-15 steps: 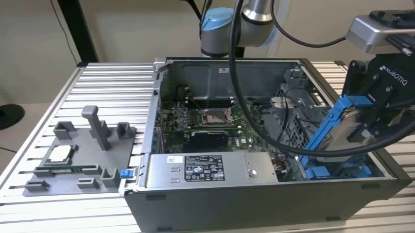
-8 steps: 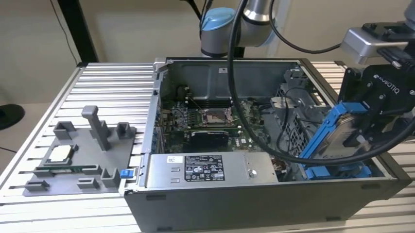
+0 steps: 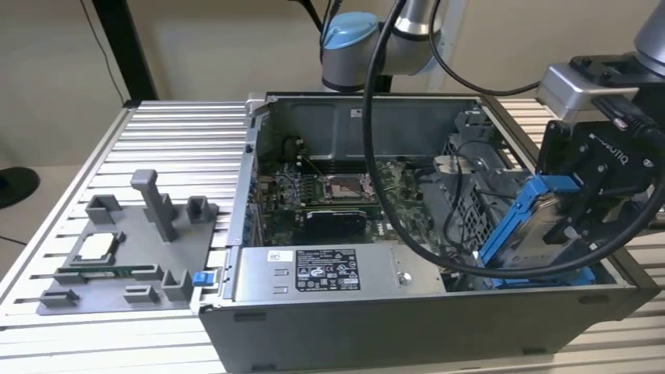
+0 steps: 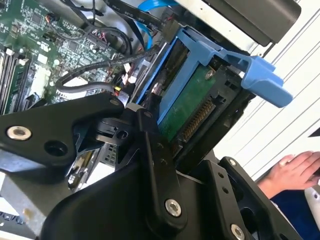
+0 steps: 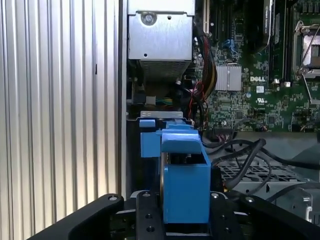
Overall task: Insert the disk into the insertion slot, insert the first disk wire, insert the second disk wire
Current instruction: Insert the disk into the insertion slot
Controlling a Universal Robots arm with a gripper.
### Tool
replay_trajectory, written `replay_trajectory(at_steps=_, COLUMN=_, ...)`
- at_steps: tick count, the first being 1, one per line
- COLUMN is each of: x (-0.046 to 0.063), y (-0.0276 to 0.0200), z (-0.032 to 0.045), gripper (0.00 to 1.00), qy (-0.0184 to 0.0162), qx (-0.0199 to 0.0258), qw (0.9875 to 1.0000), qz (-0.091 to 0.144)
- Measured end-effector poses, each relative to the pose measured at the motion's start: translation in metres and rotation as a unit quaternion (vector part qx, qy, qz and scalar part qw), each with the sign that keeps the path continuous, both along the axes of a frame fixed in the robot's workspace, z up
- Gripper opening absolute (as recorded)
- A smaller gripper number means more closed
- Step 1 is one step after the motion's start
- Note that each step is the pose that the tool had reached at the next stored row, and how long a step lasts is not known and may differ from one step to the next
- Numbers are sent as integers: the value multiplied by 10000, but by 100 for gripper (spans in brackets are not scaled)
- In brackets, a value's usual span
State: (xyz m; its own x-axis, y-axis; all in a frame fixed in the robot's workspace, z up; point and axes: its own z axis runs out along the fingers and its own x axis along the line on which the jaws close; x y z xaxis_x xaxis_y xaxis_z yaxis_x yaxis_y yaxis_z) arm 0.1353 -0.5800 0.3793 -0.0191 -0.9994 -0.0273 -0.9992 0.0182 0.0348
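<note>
Exterior view: gripper (image 3: 578,226) holds the disk (image 3: 532,227) tilted over the insertion slot (image 3: 474,222).

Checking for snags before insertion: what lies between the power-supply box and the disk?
In the exterior view, a thick black cable loops down between the power-supply box and the disk, with thinner dark wires behind it.

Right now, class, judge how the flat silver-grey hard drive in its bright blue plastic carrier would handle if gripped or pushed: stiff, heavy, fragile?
Probably stiff and heavy for its size: the flat silver-grey hard drive looks metal-bodied, framed by a bright blue plastic carrier. Possibly fragile underneath, where the second wrist view shows its bare green circuit board and connector pins.
</note>
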Motion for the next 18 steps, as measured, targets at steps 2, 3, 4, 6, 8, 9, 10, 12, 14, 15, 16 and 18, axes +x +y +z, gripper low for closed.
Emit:
replay_trajectory(at_steps=2, x=0, y=0, z=1, gripper=100, qy=0, qx=-2, qw=10000, qz=0)
replay_trajectory(at_steps=3, x=0, y=0, z=3, gripper=100, qy=0, qx=-2, qw=10000, qz=0)
replay_trajectory(at_steps=4, x=0, y=0, z=15, gripper=100, qy=0, qx=-1, qw=10000, qz=0)
replay_trajectory(at_steps=6, x=0, y=0, z=73, gripper=100, qy=0, qx=0, qw=10000, qz=-1)
replay_trajectory(at_steps=8, x=0, y=0, z=125, gripper=100, qy=0, qx=0, qw=10000, qz=-1)
replay_trajectory(at_steps=9, x=0, y=0, z=146, gripper=100, qy=0, qx=-1, qw=10000, qz=0)
replay_trajectory(at_steps=10, x=0, y=0, z=156, gripper=100, qy=0, qx=0, qw=10000, qz=-1)
replay_trajectory(at_steps=12, x=-25, y=13, z=156, gripper=100, qy=-10, qx=1, qw=10000, qz=0)
replay_trajectory(at_steps=14, x=-80, y=56, z=145, gripper=100, qy=-60, qx=0, qw=10000, qz=0)
replay_trajectory(at_steps=15, x=-108, y=79, z=136, gripper=100, qy=-86, qx=0, qw=10000, qz=0)
replay_trajectory(at_steps=16, x=-127, y=109, z=129, gripper=100, qy=-114, qx=0, qw=9999, qz=0)
replay_trajectory(at_steps=18, x=-147, y=171, z=116, gripper=100, qy=-185, qx=-4, qw=9998, qz=0)
